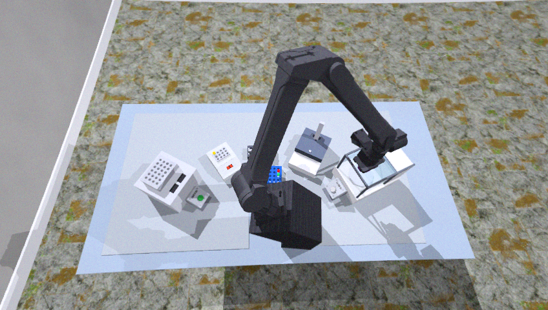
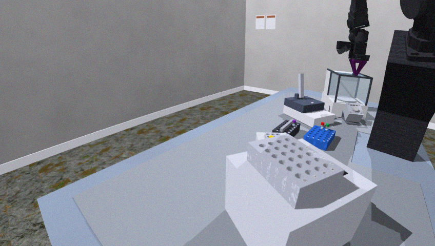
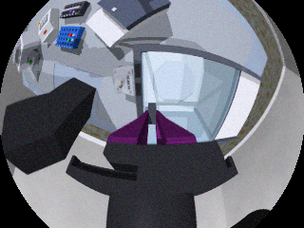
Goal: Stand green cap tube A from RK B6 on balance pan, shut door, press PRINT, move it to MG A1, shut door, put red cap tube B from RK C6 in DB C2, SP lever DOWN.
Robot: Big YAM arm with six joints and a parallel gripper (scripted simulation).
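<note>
My gripper (image 2: pixel 356 74) (image 3: pixel 152 114) is shut on the small dark door handle (image 3: pixel 152 108), near the front edge of the balance's top. The balance (image 1: pixel 399 159) (image 3: pixel 244 104) stands at the right; its glass top pane (image 3: pixel 190 121) seems to cover the box. Tube A, green cap (image 1: pixel 278 174) (image 2: pixel 327 125) (image 3: pixel 68 40), and tube B, red cap (image 1: pixel 278 170) (image 2: pixel 322 123) (image 3: pixel 70 35), stand in the blue rack (image 2: pixel 317 140). The magnet block (image 2: pixel 276 131) holds a purple-capped tube (image 2: pixel 294 121). The dry block (image 1: pixel 227 168) holds a yellow-capped tube (image 1: pixel 214 152). The SP lever (image 1: pixel 318 130) (image 2: pixel 301 85) points up.
The spectrophotometer (image 1: pixel 304 164) (image 2: pixel 308 117) stands left of the balance. The mixer (image 1: pixel 168 199) (image 2: pixel 259 195) is at the far left. The balance's sloping front (image 1: pixel 338 186) (image 3: pixel 124 80) sticks out towards the arm's base. The upper arm hides part of the rack and magnet block in the top view.
</note>
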